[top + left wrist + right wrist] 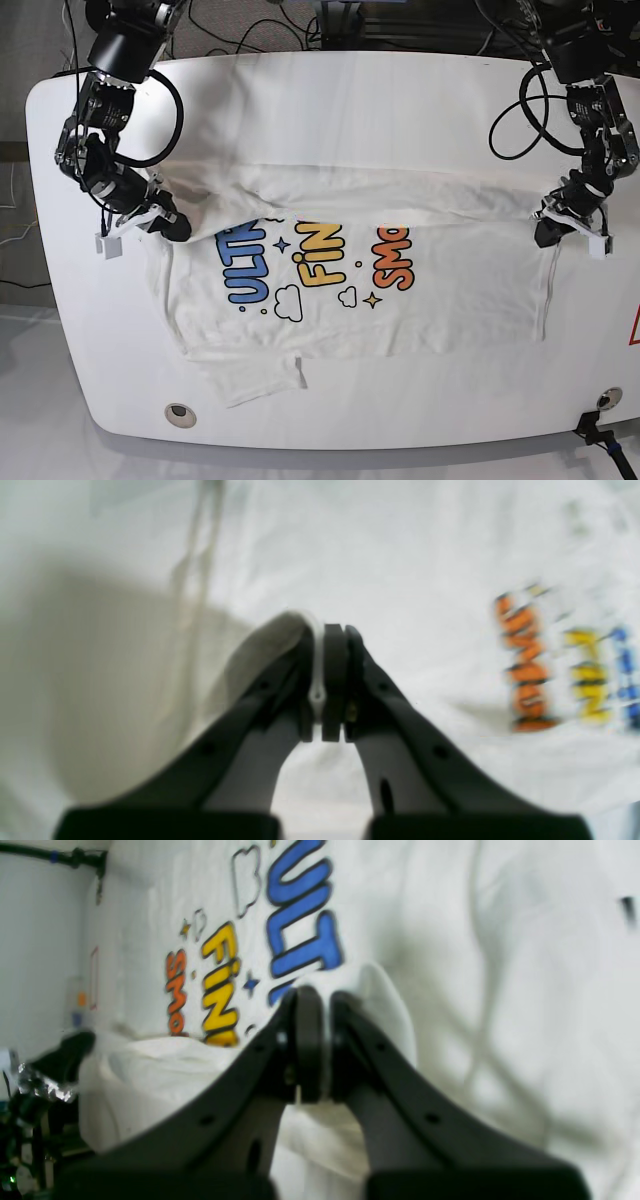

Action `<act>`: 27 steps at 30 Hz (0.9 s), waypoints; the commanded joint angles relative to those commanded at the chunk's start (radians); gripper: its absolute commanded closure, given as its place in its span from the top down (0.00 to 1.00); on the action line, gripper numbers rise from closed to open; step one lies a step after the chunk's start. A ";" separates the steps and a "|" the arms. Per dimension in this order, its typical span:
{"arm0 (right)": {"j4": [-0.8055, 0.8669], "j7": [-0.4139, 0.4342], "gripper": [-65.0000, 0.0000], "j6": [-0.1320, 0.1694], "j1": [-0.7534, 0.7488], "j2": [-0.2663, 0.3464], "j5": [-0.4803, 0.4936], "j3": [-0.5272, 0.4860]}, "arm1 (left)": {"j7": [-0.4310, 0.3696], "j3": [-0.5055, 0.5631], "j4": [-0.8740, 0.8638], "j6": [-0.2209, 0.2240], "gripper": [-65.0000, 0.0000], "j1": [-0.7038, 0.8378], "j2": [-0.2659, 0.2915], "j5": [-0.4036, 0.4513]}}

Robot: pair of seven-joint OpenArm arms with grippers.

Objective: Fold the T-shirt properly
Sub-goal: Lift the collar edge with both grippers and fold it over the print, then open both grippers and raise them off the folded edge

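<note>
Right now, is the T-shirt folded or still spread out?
Partly folded: the T-shirt lies print-up on the table, its top edge doubled over, pinched by the left gripper and right gripper.

Lighting even and bright; both wrist views soft, base view sharp.
Left wrist: printed letters on the T-shirt point(550, 665) smeared by blur, broad grey shadow at left. Right wrist: jaws out of focus, cloth beyond them hazy, letters fairly crisp. Base: white counter point(330, 90) near overexposed, faint shadows under the cloth folds, edges slightly bowed.
</note>
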 joint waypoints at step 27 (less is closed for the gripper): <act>0.084 0.000 0.69 0.002 0.009 0.049 -0.173 -0.025 | -0.003 0.011 0.037 -0.003 0.81 -0.023 -0.025 0.173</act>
